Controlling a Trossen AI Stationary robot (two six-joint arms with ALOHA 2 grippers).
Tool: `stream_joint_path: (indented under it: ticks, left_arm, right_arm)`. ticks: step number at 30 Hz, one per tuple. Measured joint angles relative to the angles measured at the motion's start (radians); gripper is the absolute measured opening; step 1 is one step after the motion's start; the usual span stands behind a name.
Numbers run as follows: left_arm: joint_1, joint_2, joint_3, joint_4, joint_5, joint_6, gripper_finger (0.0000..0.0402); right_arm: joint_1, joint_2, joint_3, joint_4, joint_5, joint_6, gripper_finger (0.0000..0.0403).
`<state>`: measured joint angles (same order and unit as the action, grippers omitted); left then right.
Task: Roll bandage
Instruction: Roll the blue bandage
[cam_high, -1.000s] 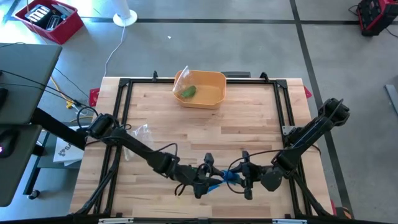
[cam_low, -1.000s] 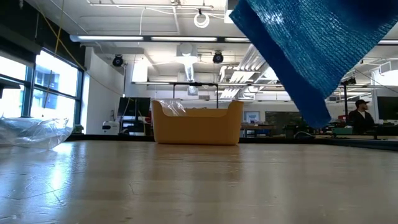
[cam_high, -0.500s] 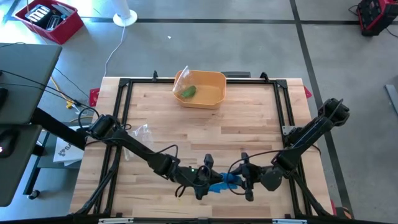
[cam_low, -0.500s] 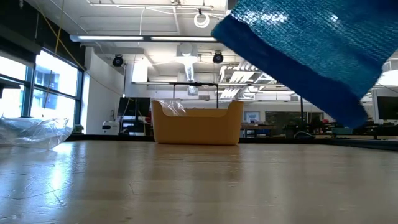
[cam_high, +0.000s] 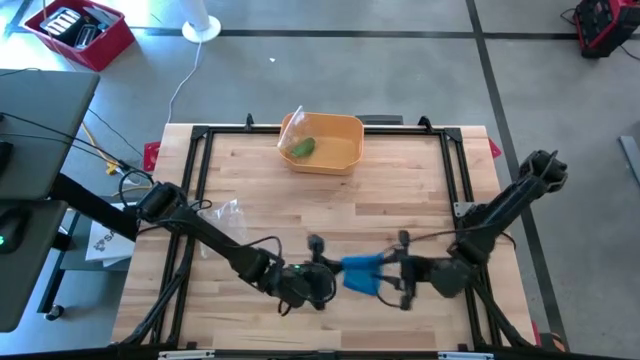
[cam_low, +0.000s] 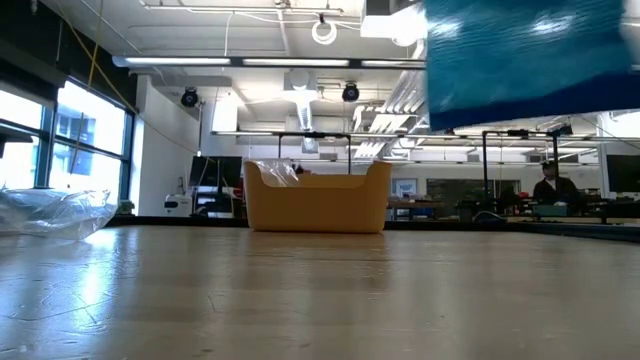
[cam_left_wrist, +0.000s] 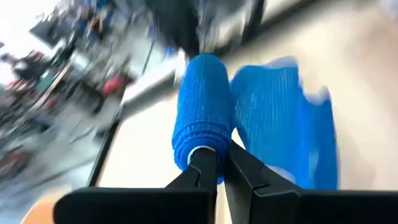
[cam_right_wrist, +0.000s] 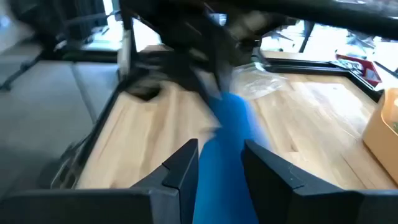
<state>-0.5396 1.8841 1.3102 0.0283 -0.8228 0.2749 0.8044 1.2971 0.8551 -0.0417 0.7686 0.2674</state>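
A blue bandage hangs between my two grippers near the table's front edge, clear of the wood; the low view shows it as a blue band high up. In the left wrist view it is a rolled part with a loose band beside it. My left gripper is shut at the roll's near end. My right gripper comes from the table's right with the loose band between its fingers. My left gripper pinches the near end of the roll between its two fingertips, beside where the loose band leaves it. The fingers come nearly level from the table's left and lie along the roll. The roll is lifted clear. My right gripper holds the loose band between its two fingers, which stand apart by the band's width. They come nearly level from the table's right. The band runs on toward the left gripper, clear of the table.
An orange bin with a green thing in it stands at the table's far edge. A clear plastic bag lies at the left. A black frame rims the table. A person sits in the room beyond.
Both wrists have rolled and the right gripper has risen and gone a little toward the table's right edge. The bandage has come up: in the low view its slanting, hanging end has swung up into a level band.
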Motion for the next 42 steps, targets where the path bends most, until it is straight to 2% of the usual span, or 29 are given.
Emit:
stream_joint_path:
  ticks: [5, 9, 13, 17, 20, 22, 25, 28, 30, 33, 36, 42]
  left_arm:
    - [-0.007, -0.039, -0.081, 0.108, -0.081, -0.064, 0.0005]
    - [-0.02, -0.061, -0.164, 0.144, -0.081, -0.106, 0.0005]
    - [-0.027, -0.121, -0.275, 0.318, -0.096, -0.141, 0.0005]
    - [-0.02, -0.147, -0.443, 0.472, -0.096, -0.208, 0.0005]
    - [0.001, -0.161, -0.545, 0.658, -0.08, -0.26, 0.0005]
    - [0.026, -0.157, -0.605, 0.695, -0.02, -0.327, 0.0005]
    - [0.071, -0.155, -0.659, 0.705, 0.066, -0.453, 0.0005]
    - [0.112, -0.155, -0.691, 0.7, 0.101, -0.547, 0.0005]
    - [0.136, -0.143, -0.702, 0.67, 0.112, -0.582, 0.0005]
    - [0.173, -0.119, -0.702, 0.64, 0.124, -0.62, 0.0005]
    - [0.201, -0.096, -0.702, 0.627, 0.175, -0.634, 0.0005]
    - [0.22, -0.096, -0.703, 0.618, 0.186, -0.66, 0.0023]
  right_arm:
    - [0.021, 0.0, 0.023, -0.161, 0.037, 0.117, 0.0114]
    - [0.048, 0.012, 0.025, -0.24, 0.042, 0.246, 0.0114]
    - [0.088, 0.063, -0.06, -0.271, 0.089, 0.439, 0.0114]
    - [0.119, 0.161, -0.25, 0.019, 0.232, 0.692, 0.0114]
    - [0.112, 0.264, -0.36, 0.35, 0.235, 0.744, 0.0114]
    - [0.102, 0.337, -0.388, 0.555, 0.207, 0.677, 0.0114]
    - [0.073, 0.432, -0.366, 0.794, 0.156, 0.435, 0.0114]
    - [0.03, 0.497, -0.298, 0.897, 0.111, 0.221, 0.0114]
    - [-0.019, 0.522, -0.245, 0.892, 0.071, 0.175, 0.0114]
    - [-0.108, 0.552, -0.166, 0.78, -0.069, 0.169, 0.0114]
    - [-0.189, 0.564, -0.079, 0.588, -0.19, 0.129, 0.0114]
    - [-0.304, 0.564, 0.102, 0.191, -0.288, -0.006, 0.0114]
